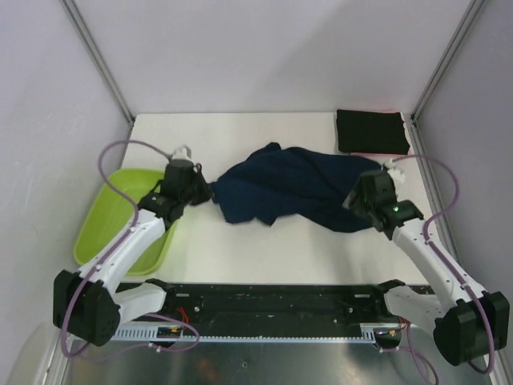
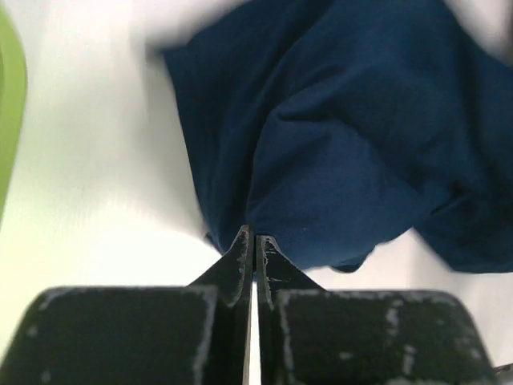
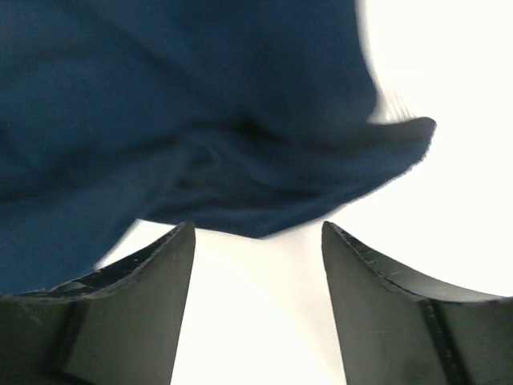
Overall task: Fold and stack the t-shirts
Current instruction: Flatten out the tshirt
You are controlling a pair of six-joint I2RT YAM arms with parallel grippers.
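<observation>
Navy t-shirt lies crumpled in the middle of the bench, your left jaws pinched shut on its left edge and your right jaws spread wide just short of its right hem, so you look to be at the spreading-out step: close on that hem, then pull it flat.

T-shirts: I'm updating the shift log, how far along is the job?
Done: black t-shirt lies folded at the far right corner. In hand: navy t-shirt, crumpled in the middle, its left edge pinched by the left gripper; right gripper open at its right end. Left: fold it, stack it on the black one.
</observation>
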